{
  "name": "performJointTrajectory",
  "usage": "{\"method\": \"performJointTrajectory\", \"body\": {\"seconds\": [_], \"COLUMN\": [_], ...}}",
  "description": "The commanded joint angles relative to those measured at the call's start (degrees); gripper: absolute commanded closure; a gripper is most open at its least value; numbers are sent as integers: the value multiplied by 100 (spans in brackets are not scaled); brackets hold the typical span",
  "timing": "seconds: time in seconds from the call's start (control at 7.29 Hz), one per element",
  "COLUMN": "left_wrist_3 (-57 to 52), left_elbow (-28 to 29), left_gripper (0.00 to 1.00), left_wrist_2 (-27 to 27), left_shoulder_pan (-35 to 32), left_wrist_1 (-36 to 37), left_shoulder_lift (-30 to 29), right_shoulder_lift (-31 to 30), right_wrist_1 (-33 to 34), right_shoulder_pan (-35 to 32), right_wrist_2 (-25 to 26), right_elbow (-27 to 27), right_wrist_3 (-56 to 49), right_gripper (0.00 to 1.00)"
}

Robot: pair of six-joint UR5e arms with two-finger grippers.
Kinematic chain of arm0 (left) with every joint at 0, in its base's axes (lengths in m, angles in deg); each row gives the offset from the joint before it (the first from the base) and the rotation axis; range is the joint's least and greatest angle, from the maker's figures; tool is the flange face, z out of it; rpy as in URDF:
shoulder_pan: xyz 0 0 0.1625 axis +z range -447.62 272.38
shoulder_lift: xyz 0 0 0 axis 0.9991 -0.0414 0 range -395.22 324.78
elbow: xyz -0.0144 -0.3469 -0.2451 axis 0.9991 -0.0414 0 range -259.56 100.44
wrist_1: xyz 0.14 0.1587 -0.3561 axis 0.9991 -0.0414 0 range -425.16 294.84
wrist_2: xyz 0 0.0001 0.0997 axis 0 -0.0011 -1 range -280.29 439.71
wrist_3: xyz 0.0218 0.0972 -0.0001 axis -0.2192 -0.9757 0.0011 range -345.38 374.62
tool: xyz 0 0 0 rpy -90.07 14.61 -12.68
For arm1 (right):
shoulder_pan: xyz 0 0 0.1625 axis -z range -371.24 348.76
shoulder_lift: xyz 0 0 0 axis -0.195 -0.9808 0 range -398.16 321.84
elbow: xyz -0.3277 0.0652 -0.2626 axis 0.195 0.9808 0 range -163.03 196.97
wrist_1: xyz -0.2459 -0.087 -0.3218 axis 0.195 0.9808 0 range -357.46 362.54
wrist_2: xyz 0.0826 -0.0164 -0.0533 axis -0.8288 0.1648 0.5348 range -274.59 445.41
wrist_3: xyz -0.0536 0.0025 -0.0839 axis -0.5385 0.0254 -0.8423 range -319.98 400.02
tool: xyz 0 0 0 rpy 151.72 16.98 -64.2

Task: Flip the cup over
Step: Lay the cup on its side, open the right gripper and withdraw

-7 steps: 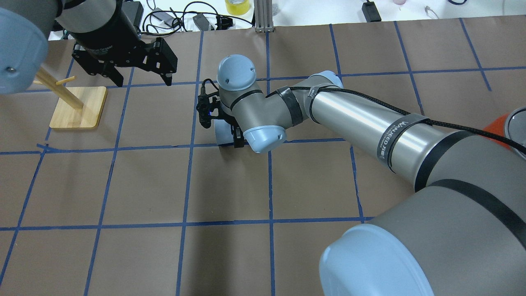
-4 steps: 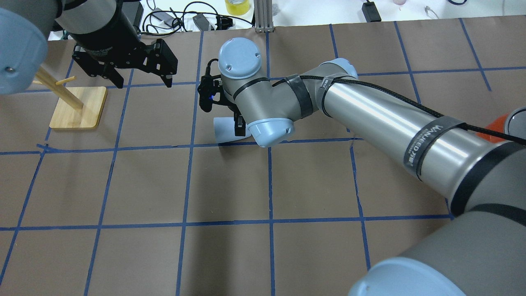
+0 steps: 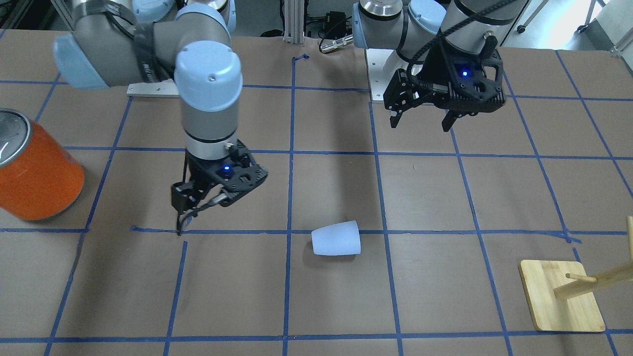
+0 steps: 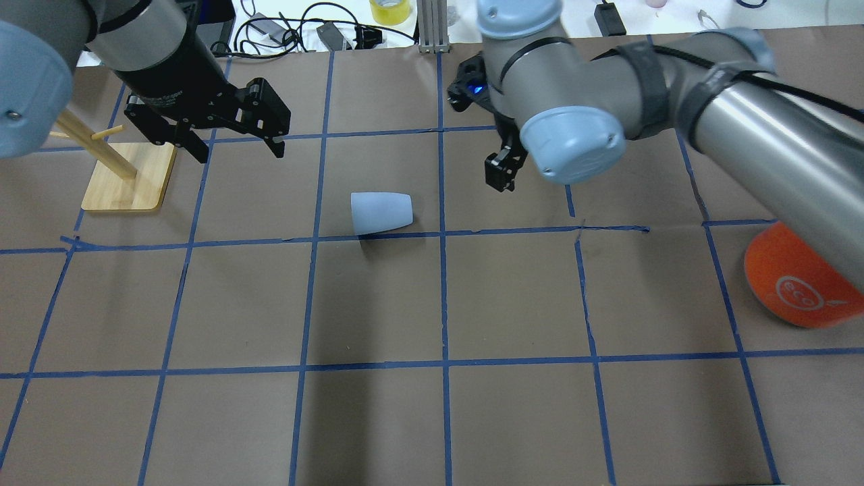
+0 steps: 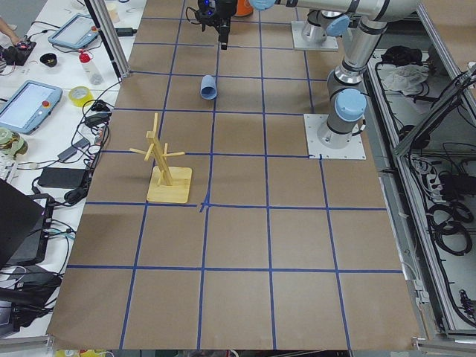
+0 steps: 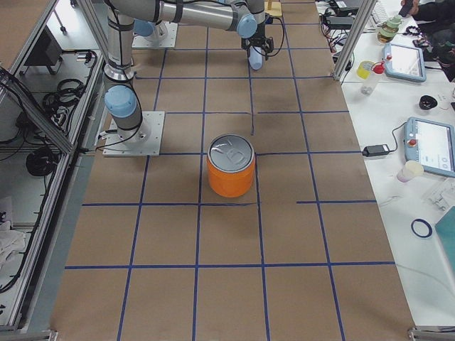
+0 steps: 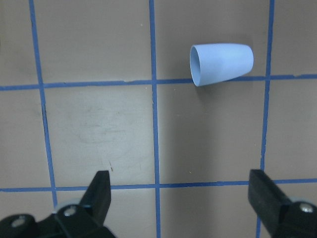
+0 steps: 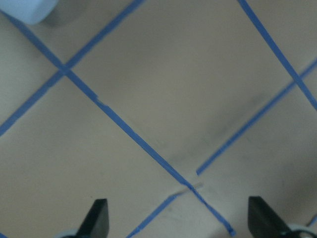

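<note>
The pale blue cup (image 4: 381,212) lies on its side on the brown paper beside a blue tape line, its mouth toward my left arm's side. It also shows in the front view (image 3: 336,238) and in the left wrist view (image 7: 221,64). My right gripper (image 4: 501,177) is open and empty. It hangs above the table to the right of the cup, well apart from it (image 3: 180,226). My left gripper (image 4: 239,154) is open and empty. It hovers to the far left of the cup (image 3: 420,124).
A large orange can (image 4: 796,283) with a silver top stands at the right (image 3: 37,173). A wooden peg rack on a square base (image 4: 128,175) stands at the far left (image 3: 561,296). Cables and tape clutter lie beyond the table's far edge.
My right gripper has pulled away from the cup, up and to the right. The cup stays lying on its side in the same spot. The left arm has barely moved.
</note>
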Motion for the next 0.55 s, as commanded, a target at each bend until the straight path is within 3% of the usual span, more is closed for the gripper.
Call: {"method": "performJointTrajectory", "body": {"seconds": [0.0, 0.27, 0.41], "left_wrist_3": [-740, -1794, -1797], "left_elbow": [-232, -976, -1363], "left_gripper": [0, 0, 0], "left_wrist_2": [1168, 2553, 2987], "left_shoulder_pan": [766, 1320, 1445], "left_wrist_1": [39, 616, 1176], "left_shoulder_lift": [-146, -444, -663], "right_shoulder_lift": [-686, -1205, -1390], "right_wrist_1": [-510, -1062, -1170], "right_shoulder_pan": [891, 998, 999], "right_wrist_2": [2, -33, -416], "right_elbow": [-130, -130, -130], "right_wrist_3": [2148, 2694, 2774], "right_gripper": [0, 0, 0]}}
